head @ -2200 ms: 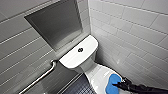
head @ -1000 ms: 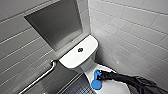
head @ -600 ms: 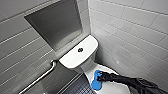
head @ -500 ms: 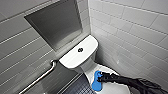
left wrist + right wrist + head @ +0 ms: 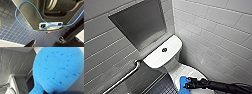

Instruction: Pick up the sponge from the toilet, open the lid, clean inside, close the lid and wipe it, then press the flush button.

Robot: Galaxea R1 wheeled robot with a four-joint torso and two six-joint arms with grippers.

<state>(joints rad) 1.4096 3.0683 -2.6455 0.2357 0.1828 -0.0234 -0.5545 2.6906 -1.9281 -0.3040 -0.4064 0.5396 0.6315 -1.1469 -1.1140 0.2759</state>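
The white toilet (image 5: 172, 65) stands in a tiled corner, with a dark round flush button (image 5: 164, 50) on its flat tank top. Below the tank lies the lid (image 5: 195, 73), closed. The bright blue sponge (image 5: 182, 83) rests on the lid's near left part, and my right gripper (image 5: 187, 85) is shut on it, its black arm coming in from the right. In the right wrist view the sponge (image 5: 57, 69) shows very large and close. My left gripper (image 5: 46, 43) hangs open over the dark blue floor tiles with nothing between its fingers.
A grey metal grab bar (image 5: 124, 77) runs along the left wall beside the tank. A recessed steel panel (image 5: 141, 25) sits above the tank. White tiled wall (image 5: 214, 37) closes in on the right. Dark blue tile floor (image 5: 161, 87) lies left of the bowl.
My right gripper has slid the sponge leftward across the lid. It is moving quickly now.
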